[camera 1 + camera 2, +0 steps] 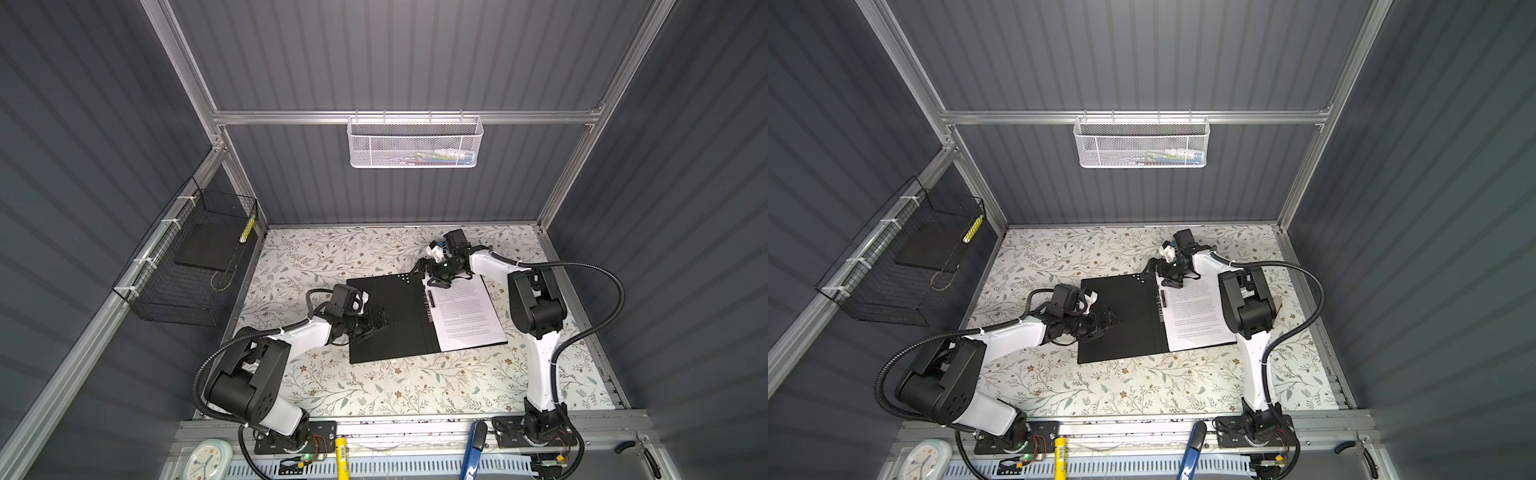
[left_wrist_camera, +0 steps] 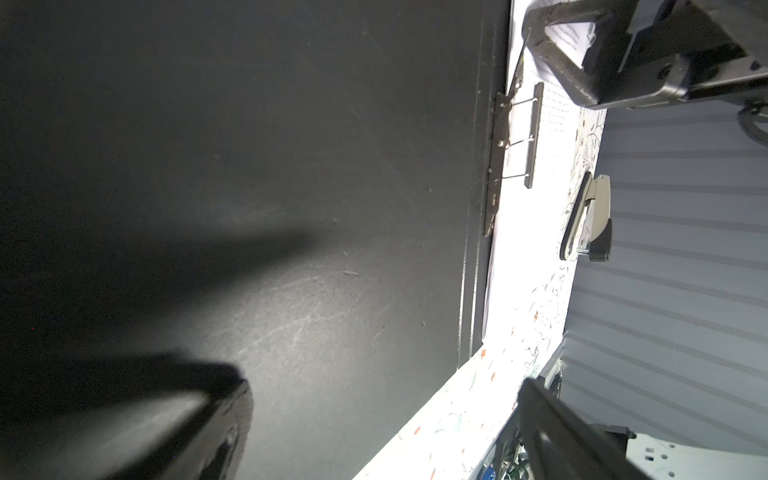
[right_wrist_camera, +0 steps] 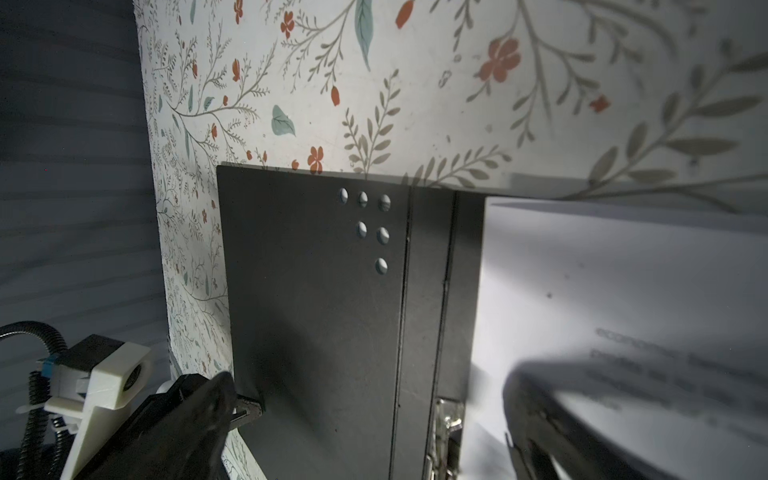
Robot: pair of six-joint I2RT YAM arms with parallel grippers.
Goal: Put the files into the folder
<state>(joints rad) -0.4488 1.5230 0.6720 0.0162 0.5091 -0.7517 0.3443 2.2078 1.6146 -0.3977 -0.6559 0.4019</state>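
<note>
The folder point(image 1: 395, 320) point(image 1: 1125, 320) lies open on the floral table, black inside facing up. The files point(image 1: 467, 316) point(image 1: 1196, 316), white printed sheets, rest on its right half beside the metal clip point(image 2: 515, 137) at the spine. My left gripper point(image 1: 384, 322) point(image 1: 1111, 320) point(image 2: 382, 395) hovers open over the folder's bare left half point(image 2: 291, 166), holding nothing. My right gripper point(image 1: 432, 276) point(image 1: 1167, 276) point(image 3: 370, 386) stands open at the folder's far end, straddling the spine, with one finger over the files point(image 3: 602, 270) and one by the black cover point(image 3: 316, 291).
A white mesh basket point(image 1: 415, 143) hangs on the back wall. A black wire basket point(image 1: 191, 257) is fixed to the left wall. A clock point(image 1: 208, 459), a yellow tube point(image 1: 341, 455) and a blue tool point(image 1: 473, 451) lie along the front rail.
</note>
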